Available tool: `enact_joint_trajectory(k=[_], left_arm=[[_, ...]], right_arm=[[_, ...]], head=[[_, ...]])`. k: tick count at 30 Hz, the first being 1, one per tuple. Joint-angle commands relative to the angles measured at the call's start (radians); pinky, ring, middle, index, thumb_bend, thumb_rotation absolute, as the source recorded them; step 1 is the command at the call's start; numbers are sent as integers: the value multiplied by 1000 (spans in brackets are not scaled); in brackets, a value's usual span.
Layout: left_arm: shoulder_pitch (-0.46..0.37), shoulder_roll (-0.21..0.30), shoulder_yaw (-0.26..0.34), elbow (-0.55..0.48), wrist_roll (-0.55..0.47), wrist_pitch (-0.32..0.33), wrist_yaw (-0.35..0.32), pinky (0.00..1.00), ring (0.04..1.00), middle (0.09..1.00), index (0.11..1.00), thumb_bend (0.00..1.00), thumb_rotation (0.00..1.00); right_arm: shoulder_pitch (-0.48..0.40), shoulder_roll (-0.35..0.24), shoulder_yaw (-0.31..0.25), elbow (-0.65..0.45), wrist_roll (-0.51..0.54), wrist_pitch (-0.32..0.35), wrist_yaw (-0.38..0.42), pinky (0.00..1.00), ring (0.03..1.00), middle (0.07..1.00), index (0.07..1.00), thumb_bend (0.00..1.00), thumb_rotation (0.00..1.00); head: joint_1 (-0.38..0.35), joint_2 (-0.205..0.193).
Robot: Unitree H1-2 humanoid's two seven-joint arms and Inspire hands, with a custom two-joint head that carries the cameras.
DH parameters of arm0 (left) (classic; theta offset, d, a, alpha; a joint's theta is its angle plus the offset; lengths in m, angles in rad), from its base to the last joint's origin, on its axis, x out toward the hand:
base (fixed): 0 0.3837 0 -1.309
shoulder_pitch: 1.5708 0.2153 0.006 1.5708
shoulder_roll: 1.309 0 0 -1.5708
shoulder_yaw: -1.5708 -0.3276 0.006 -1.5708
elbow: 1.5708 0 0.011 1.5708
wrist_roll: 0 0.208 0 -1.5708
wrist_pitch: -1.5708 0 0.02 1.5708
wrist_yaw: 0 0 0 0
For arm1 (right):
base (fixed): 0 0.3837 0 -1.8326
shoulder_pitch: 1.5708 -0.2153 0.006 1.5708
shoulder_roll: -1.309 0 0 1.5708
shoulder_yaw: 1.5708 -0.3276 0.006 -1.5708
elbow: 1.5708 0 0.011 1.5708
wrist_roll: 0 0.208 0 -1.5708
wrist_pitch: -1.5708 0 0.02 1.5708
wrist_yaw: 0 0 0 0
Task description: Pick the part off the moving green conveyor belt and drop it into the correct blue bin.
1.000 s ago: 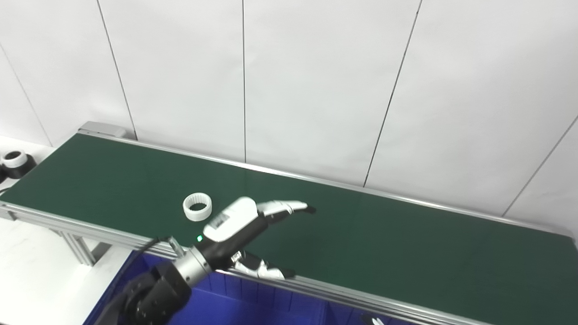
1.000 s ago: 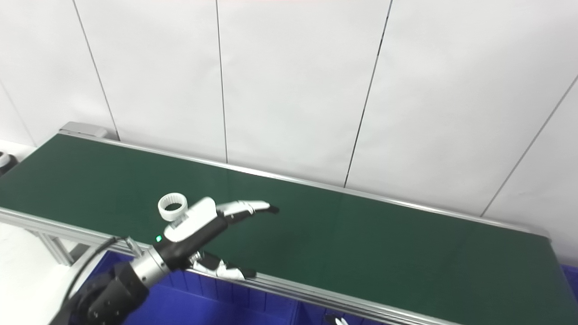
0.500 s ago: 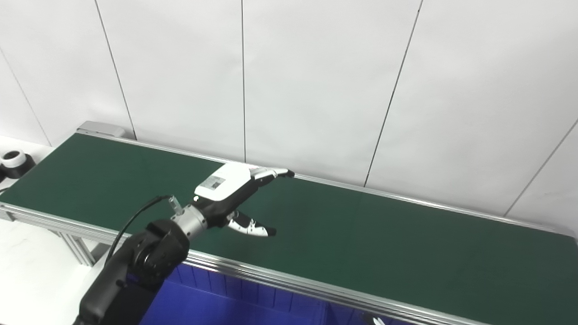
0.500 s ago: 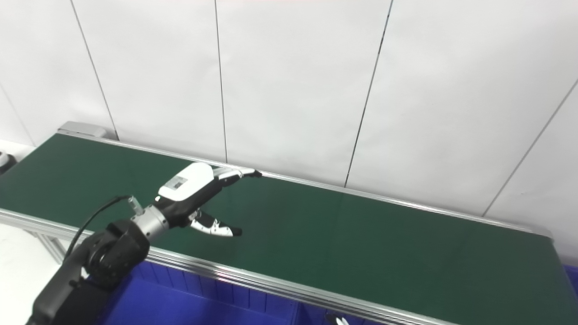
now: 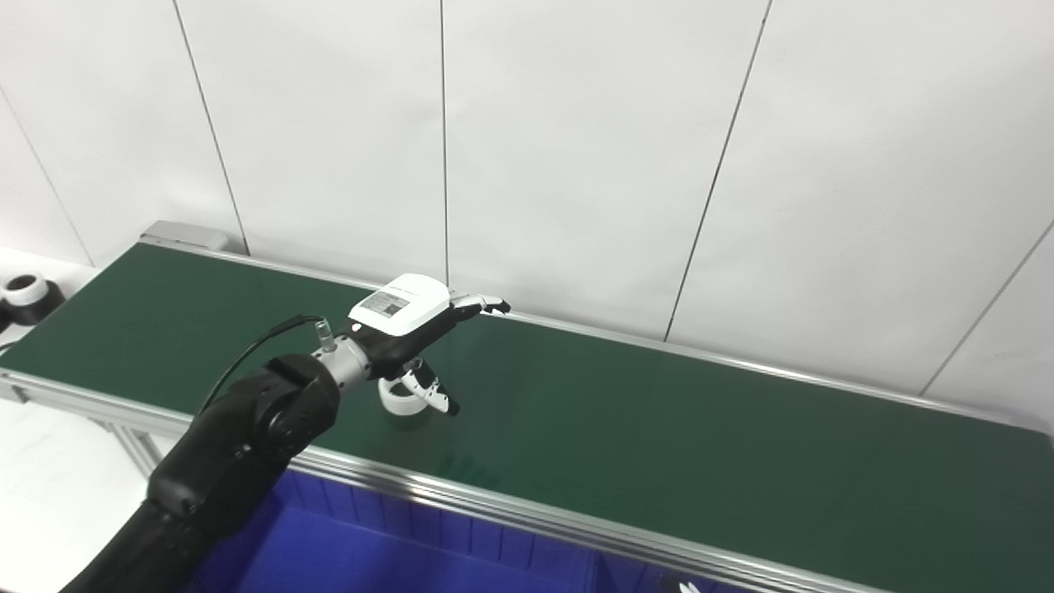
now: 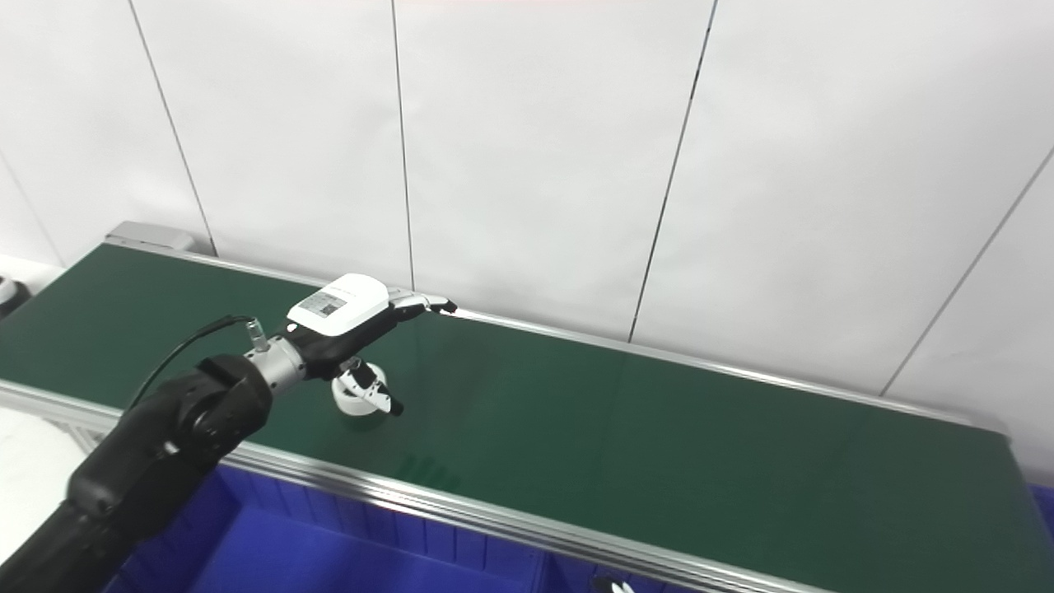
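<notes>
A white ring-shaped part [image 5: 397, 401] lies on the green conveyor belt [image 5: 659, 428], near its front left. My left hand [image 5: 412, 317] hovers just above it, open, palm down, fingers stretched toward the wall. Its thumb [image 5: 436, 397] hangs down in front of the ring's right side and hides part of it. I cannot tell whether the thumb touches the ring. The same ring shows in the right eye view [image 6: 350, 401] under the hand [image 6: 354, 313]. Only a white sliver of my right hand [image 5: 683, 586] shows at the bottom edge.
Blue bins [image 5: 387, 552] sit below the belt's front rail [image 5: 527, 515]. A white wall rises right behind the belt. A black-and-white ring [image 5: 26, 294] rests on the white table at the far left.
My left hand rose from the belt's front edge and moved back over the belt. The ring travelled right along the belt and now sits under the hand, beside the thumb.
</notes>
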Motion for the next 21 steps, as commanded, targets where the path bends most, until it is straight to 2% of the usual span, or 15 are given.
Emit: enact_joint_trajectory(k=[1, 10, 16, 21], left_arm=[[-60, 25, -3, 28, 19, -21, 66, 754, 842, 862, 878, 900, 63], [-80, 14, -66, 165, 65, -24, 145, 791, 863, 884, 894, 876, 71], [-96, -29, -121, 269, 88, -15, 205, 787, 864, 886, 900, 883, 92], [-127, -71, -166, 387, 92, -26, 271, 794, 860, 876, 885, 915, 54]], right_arm=[[-1, -3, -12, -33, 19, -28, -8, 869, 946, 974, 950, 343, 953], [-10, -14, -26, -31, 51, -29, 4, 869, 950, 989, 968, 336, 940], [-11, -20, -32, -51, 64, -1, 18, 848, 946, 995, 975, 348, 959], [-9, -22, -44, -56, 48, -3, 16, 846, 947, 987, 969, 361, 955]], head=[[1, 1], [-10, 6], [-19, 7], [-27, 6]])
